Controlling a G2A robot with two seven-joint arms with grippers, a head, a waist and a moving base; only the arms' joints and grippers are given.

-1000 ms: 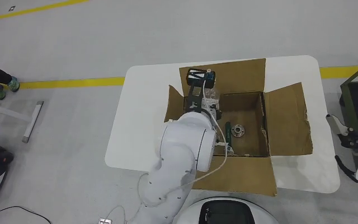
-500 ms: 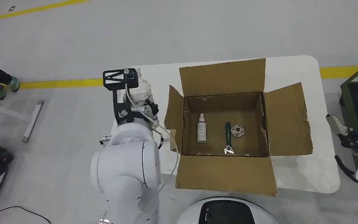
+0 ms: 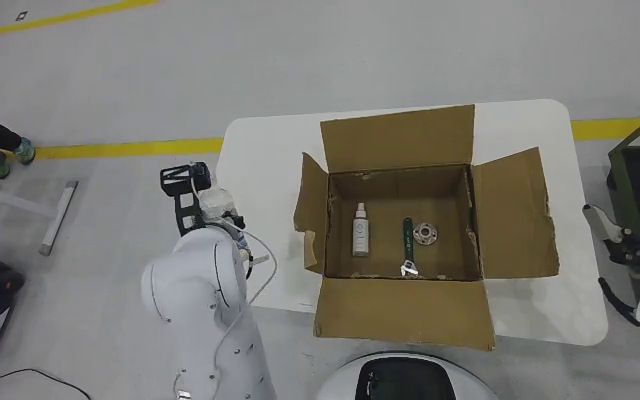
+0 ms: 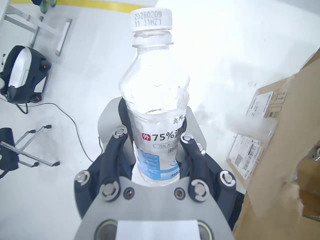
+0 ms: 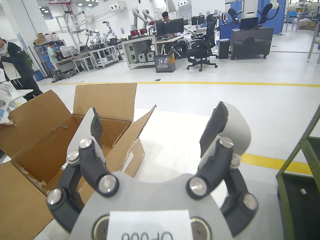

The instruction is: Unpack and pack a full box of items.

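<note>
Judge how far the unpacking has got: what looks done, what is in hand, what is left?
Done: the box stands open, flaps out. In hand: the left gripper is shut on a clear bottle, held outside the box. Left: a spray bottle, a wrench and a round metal fitting lie inside; the right gripper is open and holds nothing.

White table, yellow floor line, green cart, wheeled machine, loose cable

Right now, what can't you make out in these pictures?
Base of the clear bottle, left wrist view: hidden behind the left gripper.
Floor of the cardboard box, right wrist view: hidden by its near wall and the right gripper.
Round metal part in the box, top view: too small to identify.
</note>
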